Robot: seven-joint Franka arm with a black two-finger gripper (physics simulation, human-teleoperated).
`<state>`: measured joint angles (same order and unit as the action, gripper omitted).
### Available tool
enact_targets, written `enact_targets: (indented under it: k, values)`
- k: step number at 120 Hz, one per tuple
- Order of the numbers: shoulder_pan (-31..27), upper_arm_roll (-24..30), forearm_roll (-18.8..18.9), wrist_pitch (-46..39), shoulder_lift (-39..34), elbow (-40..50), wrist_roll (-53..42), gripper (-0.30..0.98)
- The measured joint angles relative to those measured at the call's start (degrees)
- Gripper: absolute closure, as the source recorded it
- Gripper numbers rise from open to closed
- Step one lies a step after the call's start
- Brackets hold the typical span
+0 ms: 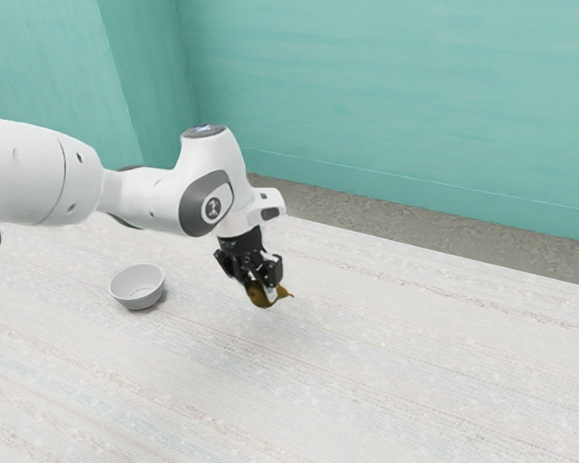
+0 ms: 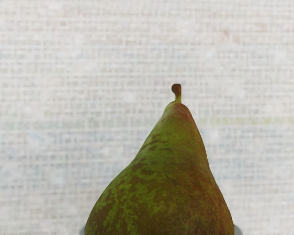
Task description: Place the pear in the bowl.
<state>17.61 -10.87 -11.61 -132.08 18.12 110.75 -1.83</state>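
The hand (image 1: 263, 290) was squeezing the pear (image 1: 259, 297), its stem (image 1: 289, 295) pointing away from the bowl (image 1: 137, 298). The bowl sat toward the exterior view's left, so the pear needed to go that way.

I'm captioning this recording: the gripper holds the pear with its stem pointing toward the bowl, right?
Not quite: the stem points away from the bowl, as the exterior view shows. The gripper does hold the pear.

The white arm (image 1: 41, 174) comes from the exterior view's left and bends at the wrist (image 1: 210, 198); the gripper (image 1: 262, 289) points down, slightly slanted, its 2 fingers gripping from 2 sides.
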Motion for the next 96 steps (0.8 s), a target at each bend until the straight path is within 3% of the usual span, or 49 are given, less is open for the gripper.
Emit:
enact_targets:
  k: [57, 82, 96]
  values:
    - [-0.09, -20.74, 3.03, 9.08, -4.13, -0.22, 0.74, 0.64]
    - [-1.28, -23.97, 2.27, 8.16, -2.96, -0.92, -1.67, 0.65]
    - [-2.31, -24.10, -1.40, 5.50, -2.53, 1.44, -3.97, 0.65]
